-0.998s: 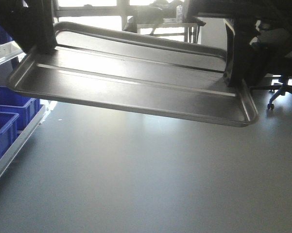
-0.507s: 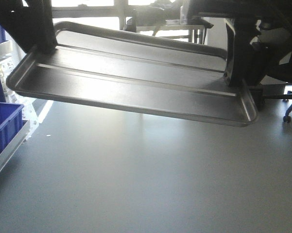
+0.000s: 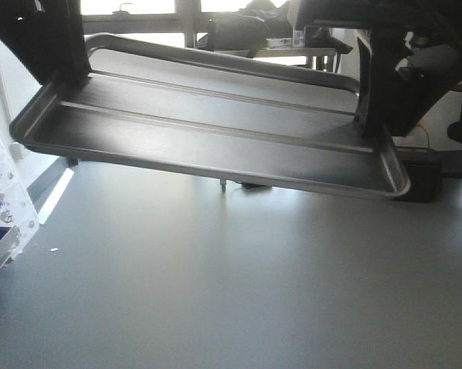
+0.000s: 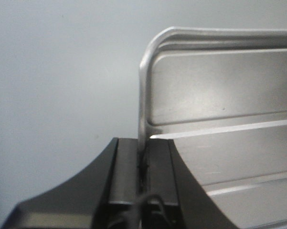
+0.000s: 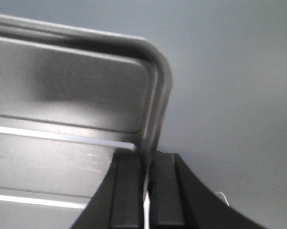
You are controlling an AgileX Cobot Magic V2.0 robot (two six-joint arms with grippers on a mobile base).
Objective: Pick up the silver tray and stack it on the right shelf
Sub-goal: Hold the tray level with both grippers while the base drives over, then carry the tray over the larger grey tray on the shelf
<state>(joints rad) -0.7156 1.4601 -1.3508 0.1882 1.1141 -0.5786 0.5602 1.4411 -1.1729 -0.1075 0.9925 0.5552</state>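
Both clenched — left hand (image 4: 142, 149) and right hand (image 5: 146, 163) pinch opposite rims of the silver tray (image 3: 215, 138).

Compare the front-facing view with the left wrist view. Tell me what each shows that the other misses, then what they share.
Only the front-facing view shows the whole tray held tilted above the floor, with the right hand on its other end and windows behind. Only the left wrist view shows up close how the left hand is shut on the tray's short rim, one finger on each side. Both show the shiny tray, its long ridges and the grey floor beneath.
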